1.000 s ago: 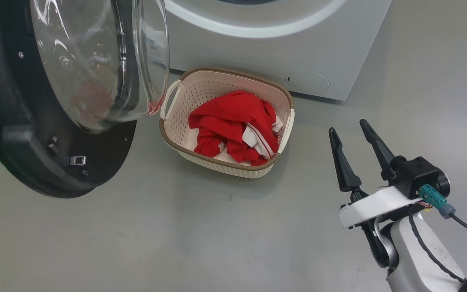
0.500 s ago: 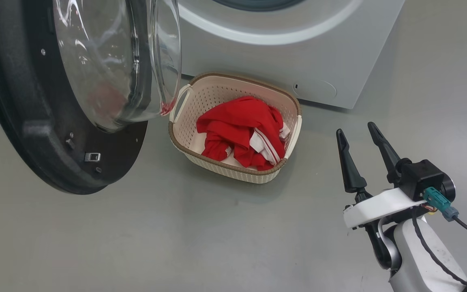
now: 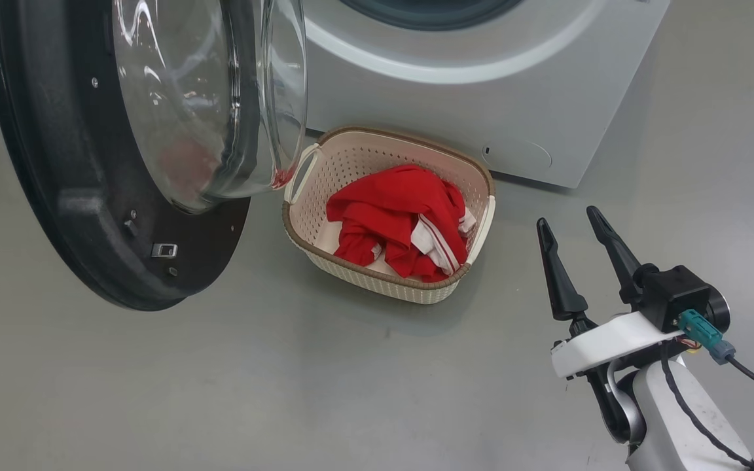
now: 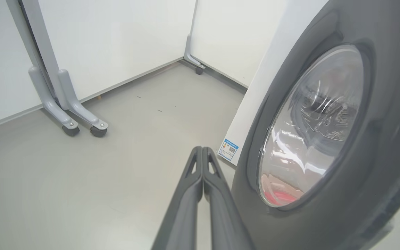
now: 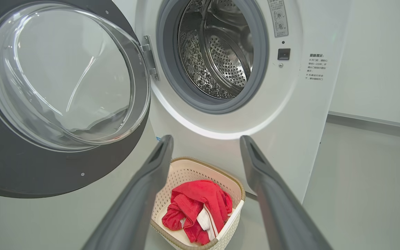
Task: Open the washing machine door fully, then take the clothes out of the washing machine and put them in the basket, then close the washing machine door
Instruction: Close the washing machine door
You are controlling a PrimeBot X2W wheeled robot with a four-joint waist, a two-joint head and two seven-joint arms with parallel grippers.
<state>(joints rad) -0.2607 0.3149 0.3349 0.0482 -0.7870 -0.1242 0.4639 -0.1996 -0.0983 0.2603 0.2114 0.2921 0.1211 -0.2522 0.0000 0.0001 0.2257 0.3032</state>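
clothes [image 3: 396,219] heaped in basket [image 3: 377,281]

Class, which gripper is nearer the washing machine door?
Left. The left gripper sits beside the outer face of the washing machine door; the right gripper is across the basket from it.

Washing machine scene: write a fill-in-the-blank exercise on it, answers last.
The clothes in the basket are mostly ____.
The washing machine door stands ____.
The left pincer is ____.
The right pincer is open and holds ____.
Answers: red, open, shut, nothing.
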